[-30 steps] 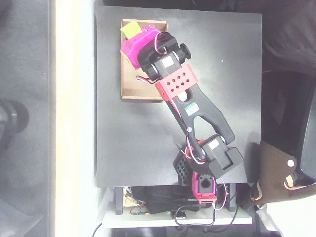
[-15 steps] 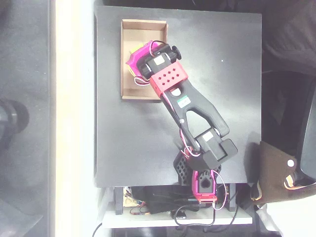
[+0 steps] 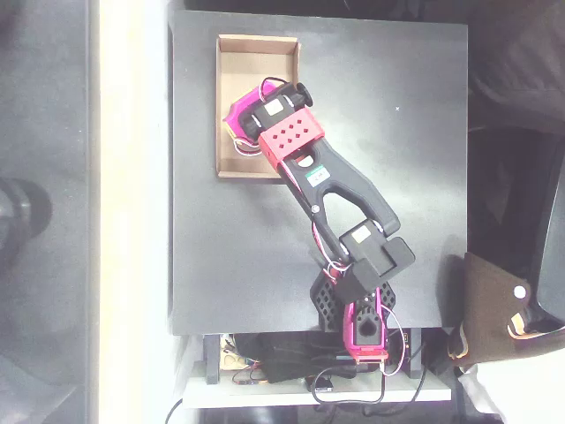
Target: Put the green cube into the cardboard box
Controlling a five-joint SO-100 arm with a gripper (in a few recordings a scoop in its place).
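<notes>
**Over the box, cube hidden under my wrist**

Overhead view: my gripper (image 3: 235,117) hung over the lower half of the box (image 3: 258,53), magenta head pointing toward the box's left wall. Arm stretched diagonally from the base at the table's (image 3: 406,159) near edge. Upper part of the box floor was bare tan, nothing on it.

Cube: couldn't see it as a cube. Only a sliver of yellow-green showed at the left edge of the magenta head, and I couldn't tell if that was cube or my own yellow patch. So it was either between my fingers or on the box floor beneath me, probably w/in the box walls either way. Fingers: hidden under the wrist body, so I couldn't tell whether they were apart, together or clamped on anything.

Risks as I judged them:
- Head sat close to the left wall. If the cube was in my grip and let go there, it could clip the rim and bounce out onto the table.
- If I dropped lower, fingers could catch the wall and drag the light tray, since nothing pinned it.
- If the cube was already down, pulling back low could knock it or hook the lower wall.
</notes>
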